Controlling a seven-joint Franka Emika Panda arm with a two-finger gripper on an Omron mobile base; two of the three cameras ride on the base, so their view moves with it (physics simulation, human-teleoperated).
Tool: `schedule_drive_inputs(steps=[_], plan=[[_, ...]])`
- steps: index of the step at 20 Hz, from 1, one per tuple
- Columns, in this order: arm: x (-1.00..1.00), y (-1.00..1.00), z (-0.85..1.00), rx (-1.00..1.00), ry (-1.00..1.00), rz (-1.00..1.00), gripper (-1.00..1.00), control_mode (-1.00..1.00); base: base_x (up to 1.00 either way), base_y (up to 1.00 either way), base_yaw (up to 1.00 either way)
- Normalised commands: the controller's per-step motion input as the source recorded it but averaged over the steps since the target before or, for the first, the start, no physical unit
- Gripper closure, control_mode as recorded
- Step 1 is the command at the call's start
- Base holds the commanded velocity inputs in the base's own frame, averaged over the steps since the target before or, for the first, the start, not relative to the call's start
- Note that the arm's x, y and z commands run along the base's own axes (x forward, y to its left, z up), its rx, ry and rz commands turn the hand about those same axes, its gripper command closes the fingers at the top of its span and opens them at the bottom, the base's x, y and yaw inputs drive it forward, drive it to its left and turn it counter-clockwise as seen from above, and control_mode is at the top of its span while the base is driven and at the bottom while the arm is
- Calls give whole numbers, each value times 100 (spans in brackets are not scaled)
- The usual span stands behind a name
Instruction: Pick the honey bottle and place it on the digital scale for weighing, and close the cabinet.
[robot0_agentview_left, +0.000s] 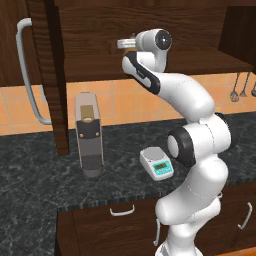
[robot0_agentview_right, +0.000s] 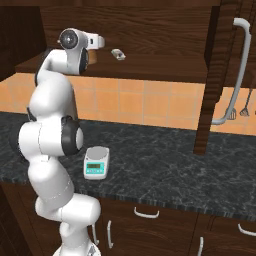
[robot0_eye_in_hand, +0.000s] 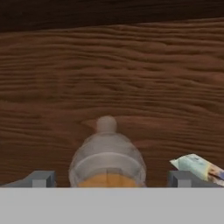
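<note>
The gripper (robot0_eye_in_hand: 112, 178) is reached into the open cabinet (robot0_agentview_left: 150, 30), its fingers spread wide with the honey bottle (robot0_eye_in_hand: 107, 155) seen between them on the wooden shelf; contact cannot be judged. A small pale tube (robot0_eye_in_hand: 199, 167) lies just beside one fingertip. The digital scale (robot0_agentview_left: 157, 163) sits on the dark counter (robot0_agentview_left: 45, 165) near a coffee machine (robot0_agentview_left: 89, 135).

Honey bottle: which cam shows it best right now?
Hand view. The honey bottle sits front and centre between the open gripper's fingertips, cap and rounded body clear against the cabinet wood. In both base views the arm reaches into the cabinet and I can't make the bottle out.
</note>
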Motion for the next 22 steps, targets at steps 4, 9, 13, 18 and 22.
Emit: schedule_drive_inputs(steps=[4,9,13,18,22], plan=[[30,10,-26,-3,0,0,-100,-100,0,0,0],[28,25,-23,-5,0,0,100,-100,0,0,0],[6,11,-11,-3,0,0,100,-100,0,0,0],[-63,4,-1,4,-4,0,100,-100,0,0,0],[-96,1,0,7,-5,0,100,-100,0,0,0]])
